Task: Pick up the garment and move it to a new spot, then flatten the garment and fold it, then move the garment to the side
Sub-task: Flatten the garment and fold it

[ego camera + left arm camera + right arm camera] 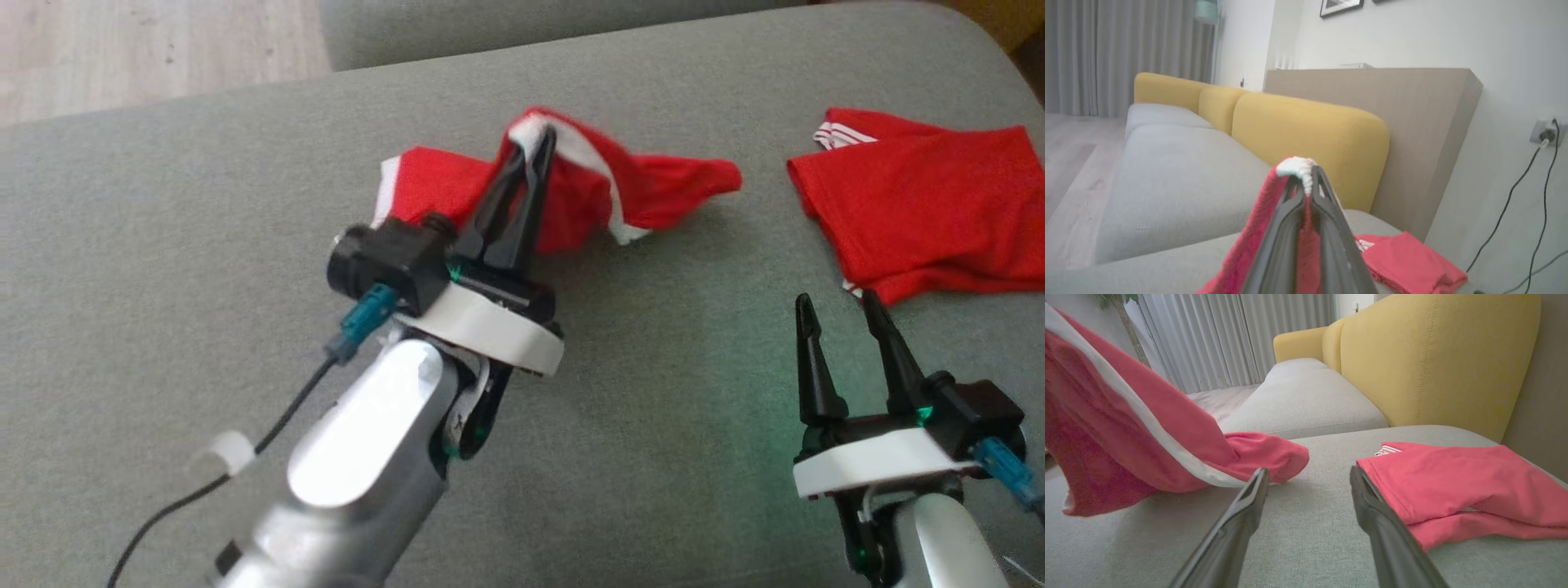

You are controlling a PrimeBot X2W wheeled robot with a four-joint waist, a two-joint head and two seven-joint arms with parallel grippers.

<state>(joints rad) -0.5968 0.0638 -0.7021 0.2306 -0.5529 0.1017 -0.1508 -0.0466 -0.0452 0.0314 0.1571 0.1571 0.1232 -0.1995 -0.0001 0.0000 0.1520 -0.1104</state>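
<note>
A red garment point(645, 189) with white trim is partly lifted off the grey sofa seat point(163, 245) at centre. My left gripper point(535, 143) is shut on its white-edged fold, and the cloth drapes down from the fingertips. In the left wrist view the garment point(1249, 241) hangs over the closed fingers point(1290, 228), white hem at the tips. In the right wrist view the garment point(1139, 433) rises at the left, one end still touching the seat. My right gripper point(841, 314) stands open at the lower right, holding nothing; in its own view the gripper point(1308, 477) is open.
A second red garment point(931, 212) lies folded on the seat at the right, just beyond my right gripper; the same folded garment point(1453, 486) sits to the right in the right wrist view. Yellow backrest cushions point(1310, 134) line the sofa's far side. Wooden floor point(147, 49) lies at the upper left.
</note>
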